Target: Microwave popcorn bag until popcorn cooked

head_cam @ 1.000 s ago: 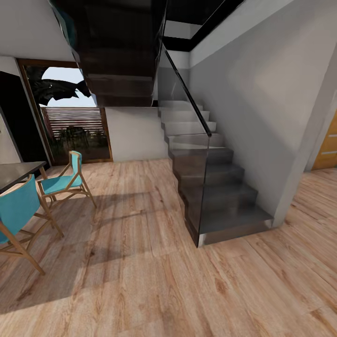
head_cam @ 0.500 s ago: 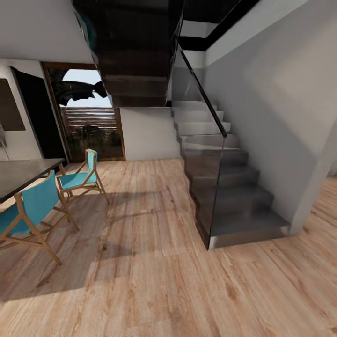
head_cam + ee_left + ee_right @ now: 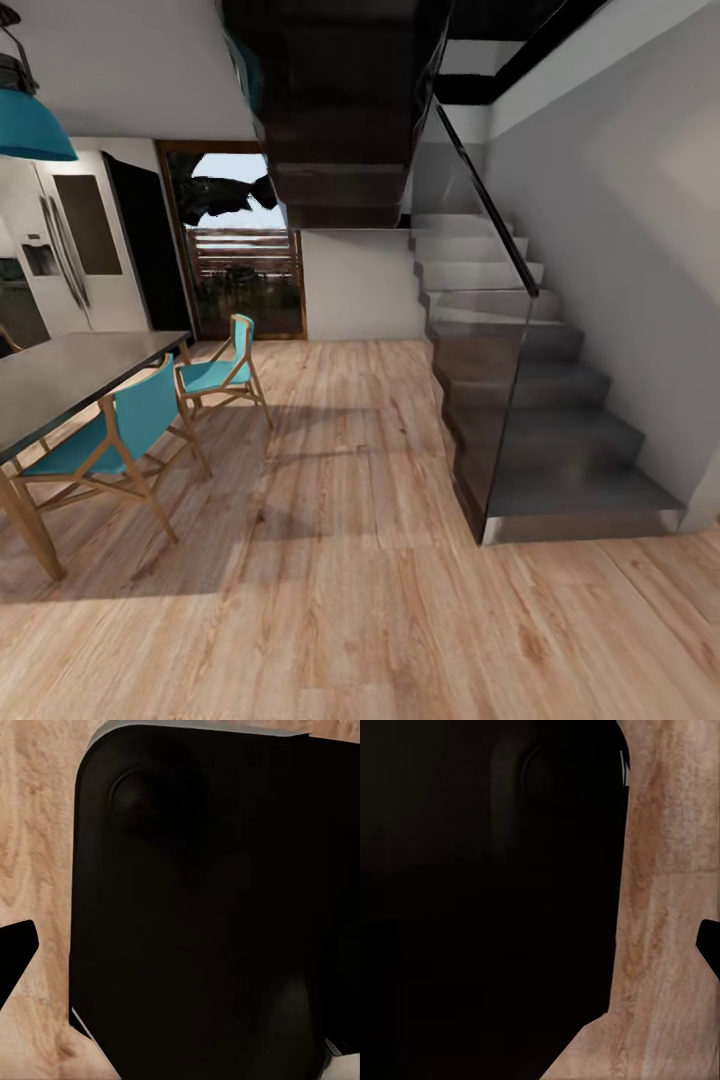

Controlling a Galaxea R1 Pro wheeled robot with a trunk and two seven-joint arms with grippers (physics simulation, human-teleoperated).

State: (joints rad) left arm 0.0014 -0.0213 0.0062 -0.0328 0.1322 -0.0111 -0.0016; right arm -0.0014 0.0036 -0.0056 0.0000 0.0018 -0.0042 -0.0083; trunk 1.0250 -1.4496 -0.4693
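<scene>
While I drive the base through the house, my head camera looks over a pale wood-plank floor (image 3: 340, 560) toward a grey stepped staircase with a dark handrail and glass side panel (image 3: 520, 400) on the right. At left stands a dark-topped dining table on wooden legs (image 3: 70, 375), with two turquoise fabric chairs on light wooden frames drawn up beside it: the nearer chair (image 3: 110, 440) and the farther chair (image 3: 222, 372). Beyond the table, a silver double-door refrigerator (image 3: 60, 255) stands against the wall, beside a wood-framed glass door with slatted fence and foliage outside (image 3: 240, 250). A teal pendant lampshade (image 3: 30, 125) hangs at the upper left corner.

Left wrist camera: a large black rounded housing (image 3: 210, 907) covers most of the frame, with the wood floor beside it and a black tip at one edge. I cannot tell whether the left end effector is open or closed.

Right wrist camera: a black body (image 3: 487, 900) against the wood floor; the right end effector's state I likewise cannot tell.

Popcorn bag, microwave: position relative to either end effector cannot be told from these frames.
</scene>
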